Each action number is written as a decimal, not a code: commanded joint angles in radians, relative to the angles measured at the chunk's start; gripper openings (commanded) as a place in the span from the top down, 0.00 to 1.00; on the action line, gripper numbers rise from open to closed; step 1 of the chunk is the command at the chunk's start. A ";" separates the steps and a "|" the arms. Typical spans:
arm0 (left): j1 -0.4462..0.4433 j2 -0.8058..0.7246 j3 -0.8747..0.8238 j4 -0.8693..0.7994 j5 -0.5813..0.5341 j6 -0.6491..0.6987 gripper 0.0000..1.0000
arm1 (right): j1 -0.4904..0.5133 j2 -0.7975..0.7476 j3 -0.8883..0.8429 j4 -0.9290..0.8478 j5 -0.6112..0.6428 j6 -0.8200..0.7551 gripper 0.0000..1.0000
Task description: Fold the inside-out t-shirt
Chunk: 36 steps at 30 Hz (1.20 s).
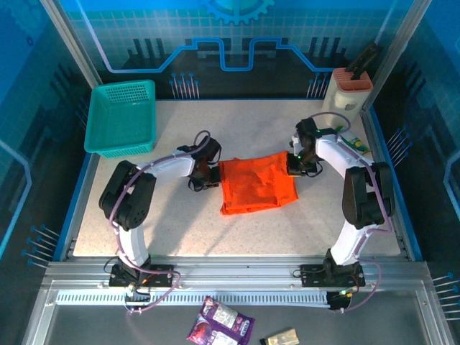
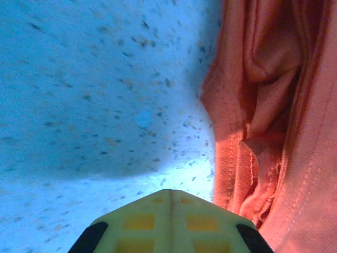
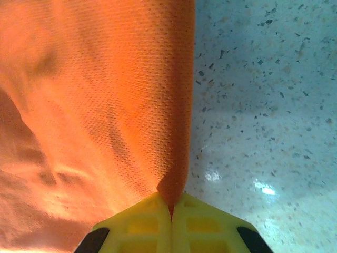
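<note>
Progress looks fair from where I stand. The inside-out t-shirt (image 1: pixel 257 183) lies at the centre of the top view on the speckled bench (image 1: pixel 215 233), gathered into a compact, roughly square packet. No sleeves stick out, so I judge at least one fold is in. It is not tidy, though: the lower left corner sags out past the rest, and the edges along the bottom do not line up.

The left hand (image 1: pixel 206 177) sits low at the packet's left edge. In its wrist view the yellow fingers (image 2: pixel 158 221) are pressed together at the bottom of the frame with no cloth between them that I can see. The bunched hem of the shirt (image 2: pixel 274 105) hangs just beside them on the right.

The right hand (image 1: pixel 296 165) is at the opposite edge. In its wrist view it (image 3: pixel 171 203) is pinched tight on a thin fold of orange fabric (image 3: pixel 95 105), which stretches away toward the top of the frame.

What remains, I would guess, is a last fold or a squaring-up, then letting go. The teal basket (image 1: pixel 118 144) stands well apart in the upper left.
</note>
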 commanded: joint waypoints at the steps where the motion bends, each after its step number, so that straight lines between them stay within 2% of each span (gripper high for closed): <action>1: -0.011 0.035 -0.023 0.113 0.115 -0.044 0.97 | 0.082 -0.030 0.088 -0.154 0.158 -0.001 1.00; 5: -0.012 0.056 -0.042 0.188 0.176 -0.069 0.98 | 0.184 -0.020 0.173 -0.207 0.147 0.065 1.00; 8: -0.012 0.071 -0.049 0.198 0.185 -0.074 0.99 | 0.272 0.001 0.220 -0.199 0.069 0.138 1.00; 15: -0.009 0.073 -0.108 0.252 0.200 -0.096 1.00 | 0.426 0.101 0.247 0.003 -0.123 0.340 1.00; 23: -0.004 0.066 -0.181 0.330 0.218 -0.133 1.00 | 0.471 0.132 0.084 0.428 -0.249 0.609 1.00; 31: 0.002 0.041 -0.220 0.358 0.208 -0.153 1.00 | 0.473 0.171 0.013 0.579 -0.239 0.689 1.00; 33: 0.012 0.003 -0.238 0.355 0.197 -0.157 0.99 | 0.473 0.178 0.007 0.594 -0.256 0.694 0.96; 36: 0.038 -0.068 -0.247 0.307 0.171 -0.142 0.95 | 0.468 0.161 0.015 0.563 -0.270 0.674 0.81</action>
